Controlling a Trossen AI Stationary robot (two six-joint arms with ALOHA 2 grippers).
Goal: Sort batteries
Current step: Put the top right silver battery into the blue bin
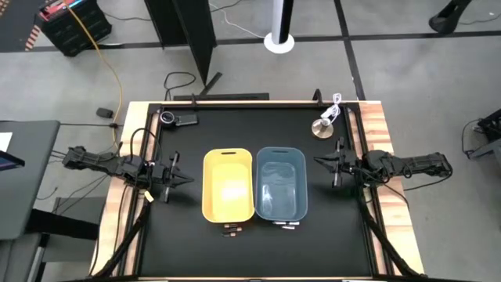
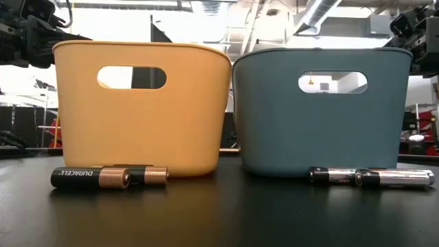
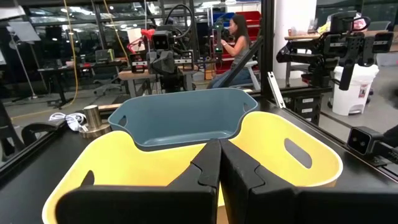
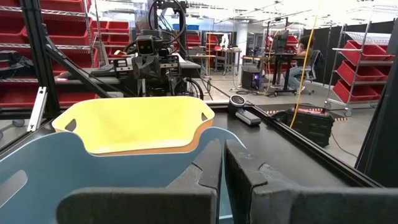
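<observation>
Two dark batteries with copper ends point(image 2: 110, 177) lie on the table against the near wall of the yellow bin point(image 2: 140, 103); they also show in the high view as dark batteries point(image 1: 232, 229). Two silvery batteries point(image 2: 370, 177) lie by the blue bin's point(image 2: 322, 110) near wall, seen from above as pale batteries point(image 1: 286, 225). My left gripper point(image 1: 188, 179) hovers left of the yellow bin point(image 1: 228, 184), shut and empty point(image 3: 219, 165). My right gripper point(image 1: 317, 161) hovers right of the blue bin point(image 1: 280, 182), shut and empty point(image 4: 222, 163).
A round metal disc with a white cord point(image 1: 322, 128) sits at the far right of the table. A black round-lensed gadget point(image 1: 177, 118) lies at the far left. Wooden table edges point(image 1: 125, 157) run along both sides. A person sits in the room beyond point(image 3: 236, 37).
</observation>
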